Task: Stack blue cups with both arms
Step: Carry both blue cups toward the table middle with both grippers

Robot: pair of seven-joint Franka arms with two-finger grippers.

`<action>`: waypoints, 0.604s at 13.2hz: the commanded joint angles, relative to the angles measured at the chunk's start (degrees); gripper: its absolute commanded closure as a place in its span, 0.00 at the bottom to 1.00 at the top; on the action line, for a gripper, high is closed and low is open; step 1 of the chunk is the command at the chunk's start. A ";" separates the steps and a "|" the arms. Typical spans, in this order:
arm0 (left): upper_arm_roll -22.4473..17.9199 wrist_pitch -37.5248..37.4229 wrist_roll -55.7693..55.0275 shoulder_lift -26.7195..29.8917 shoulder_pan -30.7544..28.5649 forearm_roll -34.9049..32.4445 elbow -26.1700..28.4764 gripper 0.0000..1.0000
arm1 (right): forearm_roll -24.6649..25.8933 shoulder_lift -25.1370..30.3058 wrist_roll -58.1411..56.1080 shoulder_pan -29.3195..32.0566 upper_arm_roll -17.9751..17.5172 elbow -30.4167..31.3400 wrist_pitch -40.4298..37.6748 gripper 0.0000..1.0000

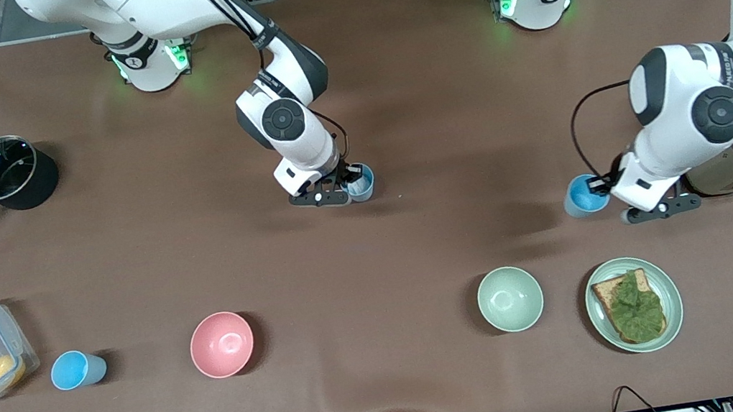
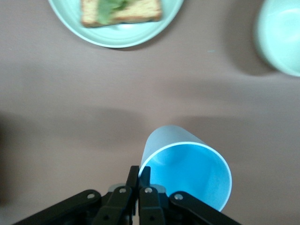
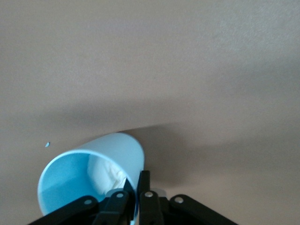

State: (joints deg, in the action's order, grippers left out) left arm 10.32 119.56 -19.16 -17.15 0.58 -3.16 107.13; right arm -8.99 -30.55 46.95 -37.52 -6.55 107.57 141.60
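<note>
Each gripper was pinched on a cup's rim: right gripper (image 1: 343,187) holding the pale cup (image 1: 361,183), left gripper (image 1: 607,185) the sky-blue cup (image 1: 584,196). Stacking remained.

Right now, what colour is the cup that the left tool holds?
Bright sky-blue cup, inside and out; the left wrist view shows it best.

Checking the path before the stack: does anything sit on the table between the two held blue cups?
Nothing visible does. The right gripper pinches the pale blue cup; the left gripper pinches the sky-blue cup. Only bare table lies between them; the bowls sit nearer the front camera.
</note>
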 commanded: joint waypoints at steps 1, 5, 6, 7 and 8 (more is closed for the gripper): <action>6.87 -3.89 -12.07 0.10 -0.06 0.78 -2.88 1.00 | 0.20 0.84 2.26 0.60 0.04 -1.83 -2.11 0.18; 17.70 -4.08 -30.81 -1.04 0.29 2.18 -4.99 1.00 | 0.11 7.06 1.75 5.42 0.57 -7.28 -15.90 0.00; 18.94 -4.08 -33.80 -1.83 2.03 3.15 -6.48 1.00 | 0.11 8.82 1.48 7.00 0.57 -7.28 -16.27 0.00; 19.03 -3.99 -36.27 -2.01 4.49 3.16 -7.19 1.00 | 0.20 11.10 1.48 8.76 0.83 -7.11 -18.18 0.00; 19.04 -3.73 -38.12 -2.54 6.60 3.24 -8.42 1.00 | 0.20 13.13 1.39 10.43 1.79 -7.11 -20.20 0.00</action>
State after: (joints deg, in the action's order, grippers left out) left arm 29.25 116.73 -53.68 -17.88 4.15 -0.87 102.24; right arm -8.93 -21.89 48.36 -30.15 -5.08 99.05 124.37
